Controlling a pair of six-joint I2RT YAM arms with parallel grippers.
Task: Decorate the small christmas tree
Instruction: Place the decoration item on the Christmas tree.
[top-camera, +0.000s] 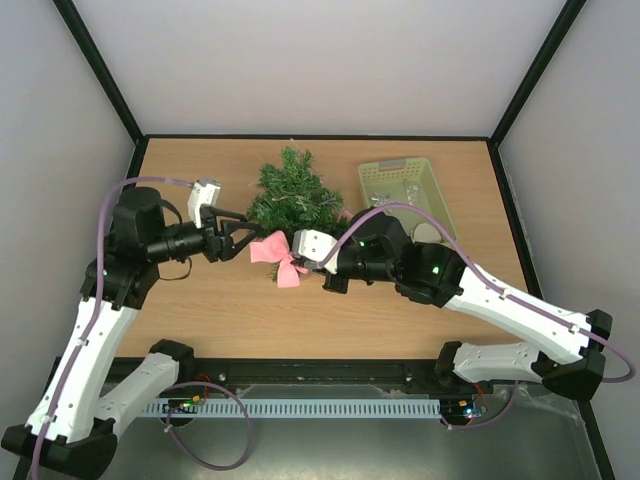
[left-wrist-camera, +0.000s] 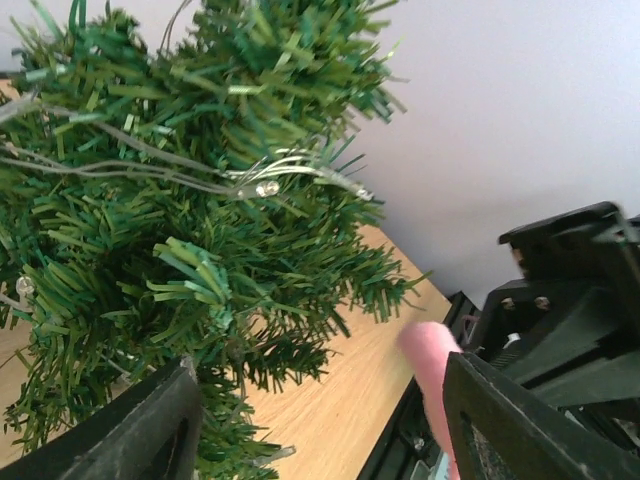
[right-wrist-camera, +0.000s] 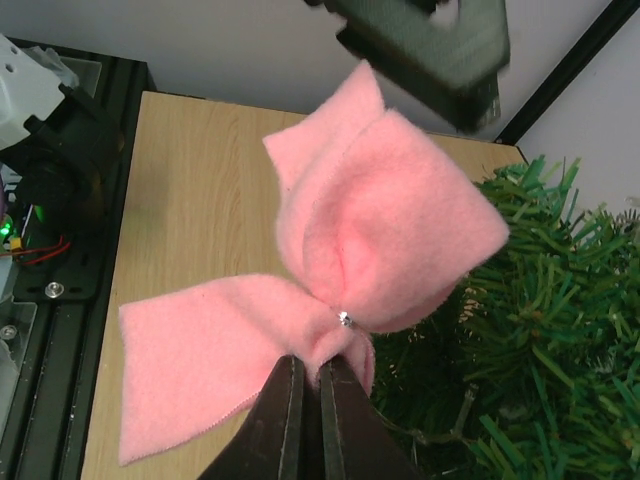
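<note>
The tree is sitting mid-desk, just left of the basket. Its tip is pointing toward the far edge in the top view, and I cannot tell whether it is standing or lying. A thin wire carrying tiny clear bulbs is running across its branches.

The right gripper is reaching in from the right. Its jaws are pressing together on the bow, pinching the pink felt at the knot where the loop and tail are meeting. The bow is being held above the desk at the near foot of the tree. Its loop is lying just beside the needles, but I cannot tell whether it is touching them.

The left gripper is pointing in from the left, facing the right one across the bow. Its jaws are standing wide apart and gripping nothing. In the left wrist view, lower branches are poking into the gap next to one finger, and a strip of pink felt is showing just inside the other. Contact with either is not clear. From the right wrist camera, one of these fingers is hanging, blurred, above the bow's loop.
</note>
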